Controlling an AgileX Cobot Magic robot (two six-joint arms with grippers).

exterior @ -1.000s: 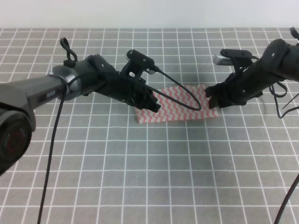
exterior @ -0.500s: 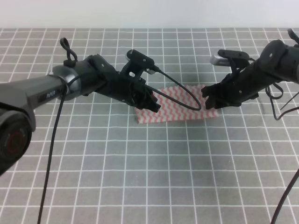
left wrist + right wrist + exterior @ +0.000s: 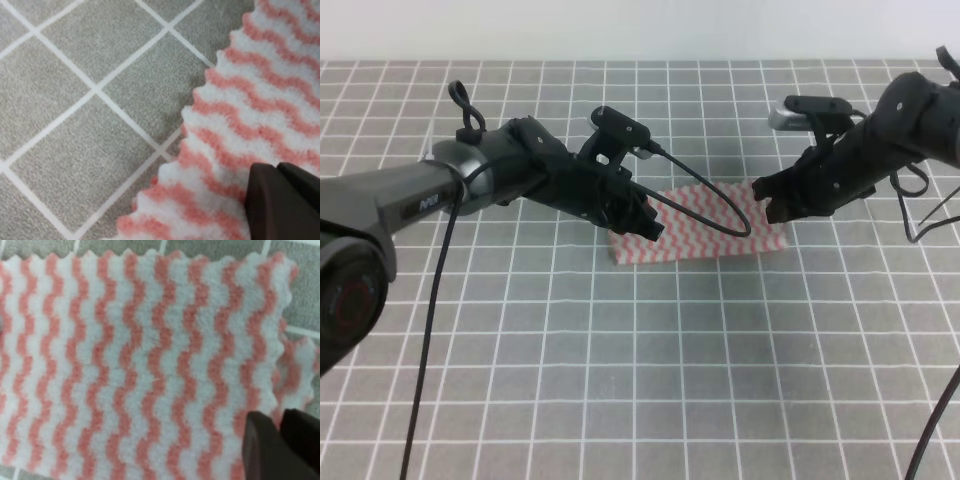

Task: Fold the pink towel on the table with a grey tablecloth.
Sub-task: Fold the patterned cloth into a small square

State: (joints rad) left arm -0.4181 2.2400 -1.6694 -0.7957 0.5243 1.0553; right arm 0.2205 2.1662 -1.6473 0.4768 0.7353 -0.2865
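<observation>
Cloth, thin and limp: the pink towel (image 3: 705,225) lies flat mid-desk (image 3: 620,380) on grey gridded fabric, best pinched at its scalloped corners. Left tool (image 3: 645,222) sits at its left edge, right tool (image 3: 770,205) at its right; whether either is closed, I cannot tell. The left arm's cable (image 3: 720,205) loops over the towel

Both arms reach inward and low; the left gripper (image 3: 648,226) and right gripper (image 3: 769,203) have their fingers together.
</observation>
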